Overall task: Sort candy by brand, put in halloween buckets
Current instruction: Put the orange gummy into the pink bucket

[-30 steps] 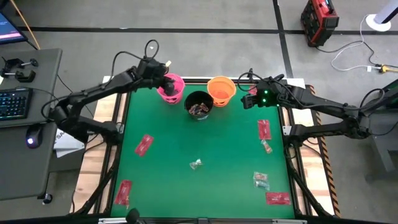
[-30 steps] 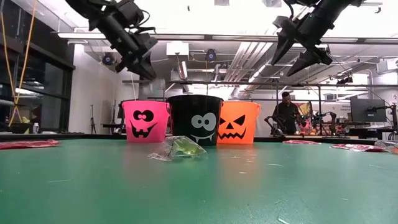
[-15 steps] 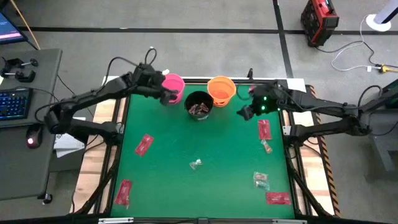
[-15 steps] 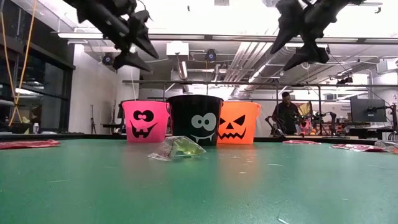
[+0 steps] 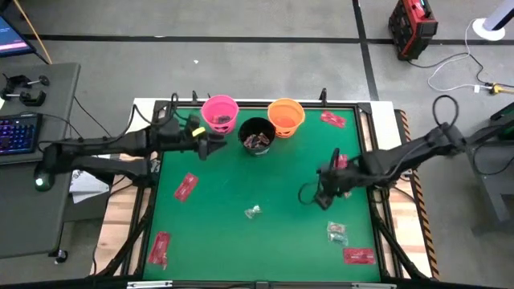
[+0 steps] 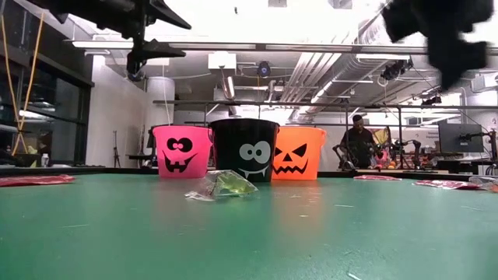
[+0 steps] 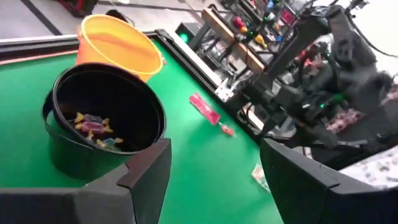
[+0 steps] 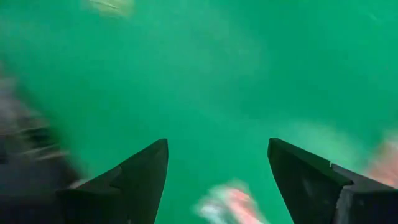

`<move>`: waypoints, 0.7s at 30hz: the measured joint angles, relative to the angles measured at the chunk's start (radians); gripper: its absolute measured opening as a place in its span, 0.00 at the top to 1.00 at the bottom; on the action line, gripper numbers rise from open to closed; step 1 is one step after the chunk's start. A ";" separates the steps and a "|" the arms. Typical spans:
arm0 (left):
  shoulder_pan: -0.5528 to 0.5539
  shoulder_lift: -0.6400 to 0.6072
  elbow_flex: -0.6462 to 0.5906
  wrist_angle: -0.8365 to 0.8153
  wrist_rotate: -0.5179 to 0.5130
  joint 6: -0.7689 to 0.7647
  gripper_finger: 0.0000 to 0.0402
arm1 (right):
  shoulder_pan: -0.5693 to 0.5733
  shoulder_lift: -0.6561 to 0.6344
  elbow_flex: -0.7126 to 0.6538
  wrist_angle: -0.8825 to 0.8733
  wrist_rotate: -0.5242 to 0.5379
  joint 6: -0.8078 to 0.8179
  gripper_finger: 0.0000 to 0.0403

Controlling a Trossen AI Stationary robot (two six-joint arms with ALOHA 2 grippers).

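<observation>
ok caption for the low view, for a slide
Pink, black and orange buckets lined up behind a clear-wrapped candy.

Open green desk (image 5: 241, 181) lies ahead of the left tool (image 5: 210, 145); three round plastic buckets, pink (image 5: 219, 111), black (image 5: 256, 134), orange (image 5: 286, 116), stand off to the side along the back edge.
</observation>
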 joint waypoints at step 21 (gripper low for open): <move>-0.016 0.005 -0.004 0.050 -0.072 0.022 0.41 | -0.235 0.068 -0.307 -0.164 -0.043 0.039 0.34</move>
